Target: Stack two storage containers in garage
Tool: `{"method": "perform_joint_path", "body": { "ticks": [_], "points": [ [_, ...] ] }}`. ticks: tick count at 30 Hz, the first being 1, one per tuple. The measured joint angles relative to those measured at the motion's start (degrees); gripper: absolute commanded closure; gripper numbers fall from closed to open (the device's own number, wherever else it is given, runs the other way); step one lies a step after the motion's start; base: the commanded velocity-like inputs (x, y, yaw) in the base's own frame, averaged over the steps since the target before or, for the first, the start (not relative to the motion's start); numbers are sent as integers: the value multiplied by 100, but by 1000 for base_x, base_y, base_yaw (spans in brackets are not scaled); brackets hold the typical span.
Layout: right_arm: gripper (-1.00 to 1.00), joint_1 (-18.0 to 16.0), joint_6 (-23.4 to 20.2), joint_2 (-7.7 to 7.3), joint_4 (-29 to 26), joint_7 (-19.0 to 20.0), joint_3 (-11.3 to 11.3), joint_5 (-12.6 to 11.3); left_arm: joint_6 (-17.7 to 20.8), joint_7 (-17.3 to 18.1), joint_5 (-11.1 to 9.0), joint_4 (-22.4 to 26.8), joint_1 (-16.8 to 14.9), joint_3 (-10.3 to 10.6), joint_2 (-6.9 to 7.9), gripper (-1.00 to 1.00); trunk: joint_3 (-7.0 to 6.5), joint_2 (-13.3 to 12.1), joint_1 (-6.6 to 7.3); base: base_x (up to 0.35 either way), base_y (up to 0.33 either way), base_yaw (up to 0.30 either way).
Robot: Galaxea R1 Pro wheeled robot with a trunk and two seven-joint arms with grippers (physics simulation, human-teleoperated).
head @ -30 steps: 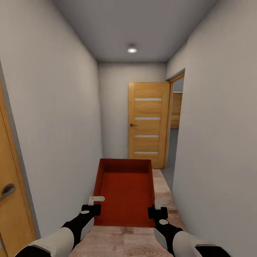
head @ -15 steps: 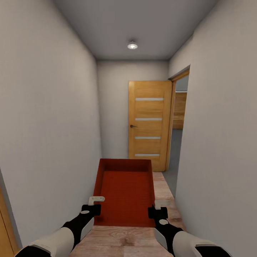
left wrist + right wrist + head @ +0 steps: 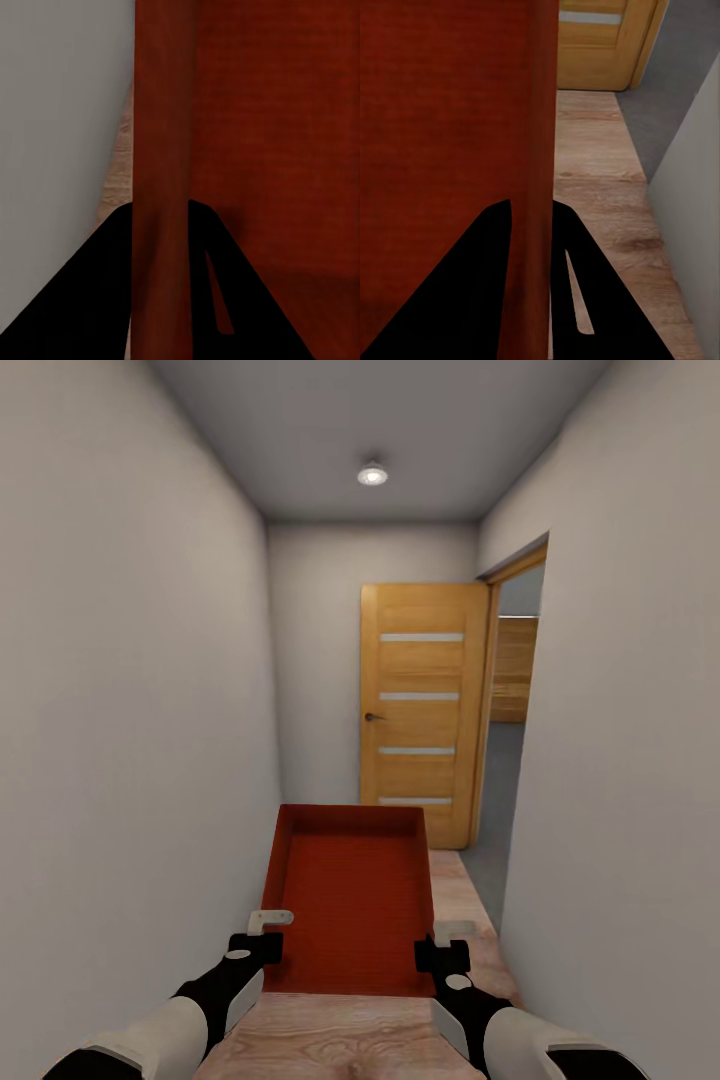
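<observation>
One storage container [image 3: 348, 900] in hand, carried level out in front of the trunk, open top up, nothing inside. Location: narrow hallway, pale walls [image 3: 140, 740], wood-plank floor [image 3: 460, 900], ceiling light [image 3: 372, 474]. Not yet the garage.

Left pincer [image 3: 268, 922] is clamped over the container's left side wall near the rear corner; in the left wrist view the red wall [image 3: 161, 180] runs straight between the two dark fingers [image 3: 90, 300], one inside, one outside. Right pincer [image 3: 447, 932] grips the right side wall the same way, wall [image 3: 534, 150] between its fingers [image 3: 592, 300]. Both nearly closed, only the wall's thickness between the jaws.

Ahead: orange-brown door [image 3: 420, 700] against the end wall, and a doorway [image 3: 510, 740] on the right with grey floor [image 3: 490, 860] beyond, which I judge to be the way on.

Risks, my judgement:
- Right turn in a tight corridor. The container projects well forward of the arms; its front right corner could strike the right wall or the door frame if the base pivots too early.
- Grip is on thin walls near the rear only. A knock at the front end would lever against both pincers and could twist the box loose.
- Uneven arm motion during the turn could rack the container between the two grips.
</observation>
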State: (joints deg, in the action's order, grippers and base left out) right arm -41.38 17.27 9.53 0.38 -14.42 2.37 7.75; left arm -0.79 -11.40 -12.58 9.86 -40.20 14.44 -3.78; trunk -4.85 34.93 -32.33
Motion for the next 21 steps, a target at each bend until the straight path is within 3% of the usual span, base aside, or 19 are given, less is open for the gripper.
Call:
{"method": "perform_joint_path", "body": {
  "ticks": [21],
  "points": [
    [100, 0, 0, 0, 0, 0, -1, -1, 0, 0, -3, 0, 0, 2, 0, 100, 0, 0, 0, 323, 0, 0]
  ]
}}
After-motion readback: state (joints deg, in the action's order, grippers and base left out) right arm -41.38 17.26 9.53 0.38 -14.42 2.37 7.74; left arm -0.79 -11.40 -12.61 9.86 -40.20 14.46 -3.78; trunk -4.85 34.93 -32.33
